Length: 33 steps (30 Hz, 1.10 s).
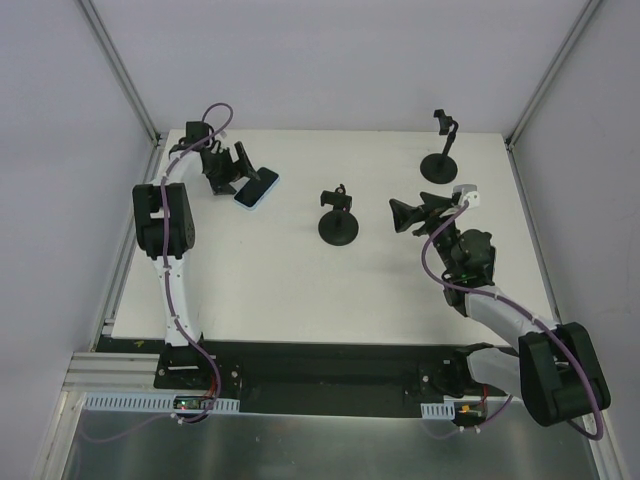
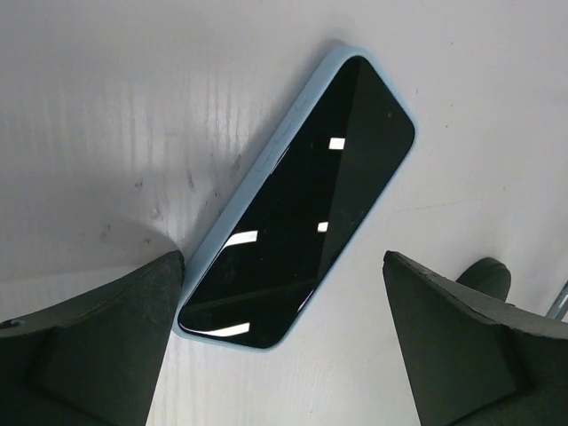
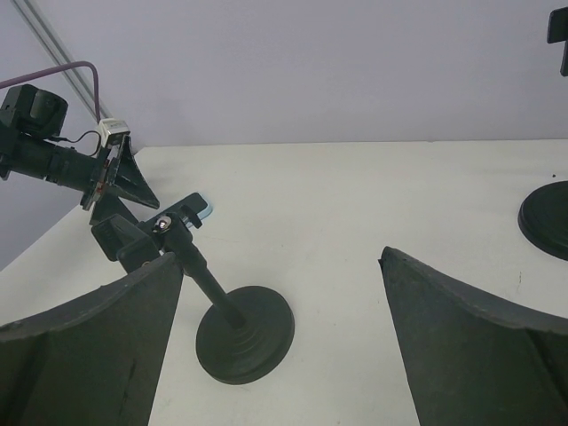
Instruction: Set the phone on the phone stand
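Observation:
The phone [image 1: 257,188], black screen in a light blue case, lies flat on the white table at the back left. In the left wrist view the phone [image 2: 302,200] lies diagonally, its near end between my open fingers. My left gripper [image 1: 232,168] is open just above and beside it, with one finger [image 2: 98,342] touching or nearly touching the case edge. A black phone stand [image 1: 338,216] with a round base stands mid-table, and it also shows in the right wrist view [image 3: 232,325]. My right gripper [image 1: 405,214] is open and empty, to the right of that stand.
A second black stand [image 1: 444,150] stands at the back right, its base visible in the right wrist view [image 3: 545,218]. The table's white surface [image 1: 300,290] is framed by aluminium rails and grey walls.

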### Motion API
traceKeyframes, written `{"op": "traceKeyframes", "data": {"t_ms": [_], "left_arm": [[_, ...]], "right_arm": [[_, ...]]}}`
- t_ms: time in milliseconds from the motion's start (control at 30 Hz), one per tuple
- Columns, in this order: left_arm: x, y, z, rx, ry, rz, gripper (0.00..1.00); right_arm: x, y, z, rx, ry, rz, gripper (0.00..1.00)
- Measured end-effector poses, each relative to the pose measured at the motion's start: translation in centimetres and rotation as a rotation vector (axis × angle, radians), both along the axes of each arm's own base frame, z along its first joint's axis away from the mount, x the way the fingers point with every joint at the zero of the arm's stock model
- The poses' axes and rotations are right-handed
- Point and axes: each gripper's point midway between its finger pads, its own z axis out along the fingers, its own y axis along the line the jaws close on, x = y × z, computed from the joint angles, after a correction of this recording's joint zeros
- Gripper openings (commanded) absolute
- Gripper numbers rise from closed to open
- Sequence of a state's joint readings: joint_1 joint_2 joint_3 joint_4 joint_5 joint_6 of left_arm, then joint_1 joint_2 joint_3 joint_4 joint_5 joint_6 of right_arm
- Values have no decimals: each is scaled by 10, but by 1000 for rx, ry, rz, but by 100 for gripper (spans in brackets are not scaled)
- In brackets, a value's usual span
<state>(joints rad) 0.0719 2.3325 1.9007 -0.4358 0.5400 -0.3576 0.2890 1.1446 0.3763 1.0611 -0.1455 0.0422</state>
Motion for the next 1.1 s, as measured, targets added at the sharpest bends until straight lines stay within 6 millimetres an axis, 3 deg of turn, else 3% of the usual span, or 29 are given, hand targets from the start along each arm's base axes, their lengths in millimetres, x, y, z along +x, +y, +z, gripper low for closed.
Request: {"op": "traceKeyframes", "data": {"t_ms": [400,533,800,1100], "left_arm": [[-44,-38,-14,302,49,-178,99],[-56,-45,-9,369,81,-226,99],[-50,-37,11,511,63,-237,99],[-51,-43,-3,523,133,-259,99]], "right_arm": [[4,-3,-8,26,36,-6,96],[4,-3,-9,33,42,-3,96],[5,-5,-10,46,53,-3,96],[7,-6,-13,58,64,-7,96]]}}
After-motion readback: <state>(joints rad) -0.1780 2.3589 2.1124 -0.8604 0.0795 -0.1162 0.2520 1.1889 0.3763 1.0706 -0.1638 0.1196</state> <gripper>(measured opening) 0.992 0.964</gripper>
